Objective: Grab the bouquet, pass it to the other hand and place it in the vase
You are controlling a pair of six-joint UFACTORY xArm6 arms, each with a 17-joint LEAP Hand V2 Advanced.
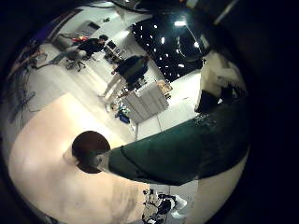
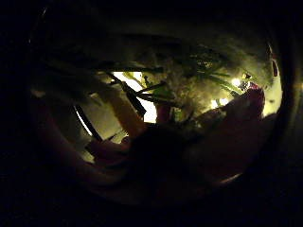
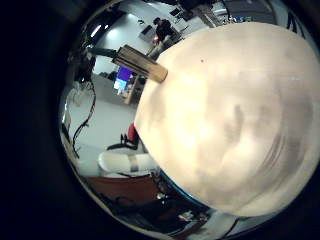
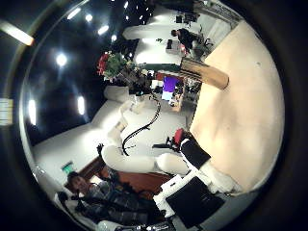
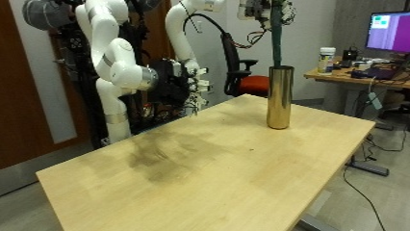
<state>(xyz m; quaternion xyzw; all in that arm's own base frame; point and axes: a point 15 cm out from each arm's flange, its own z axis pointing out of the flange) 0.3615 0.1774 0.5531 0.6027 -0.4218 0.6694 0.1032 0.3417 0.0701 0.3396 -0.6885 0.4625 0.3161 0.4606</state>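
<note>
The bouquet [image 5: 277, 34] is held upright, stems down at the mouth of the vase [image 5: 278, 97] at the desk's [image 5: 192, 173] far right. Left robot hand [image 5: 263, 8] grips it; right robot hand [image 5: 195, 82]: empty.

light wood table [image 5: 192, 173]; brown door [image 5: 32, 87]; desk [image 5: 352, 77] with monitor [image 5: 389, 32]; red-seated office chair [image 5: 250, 82].
</note>
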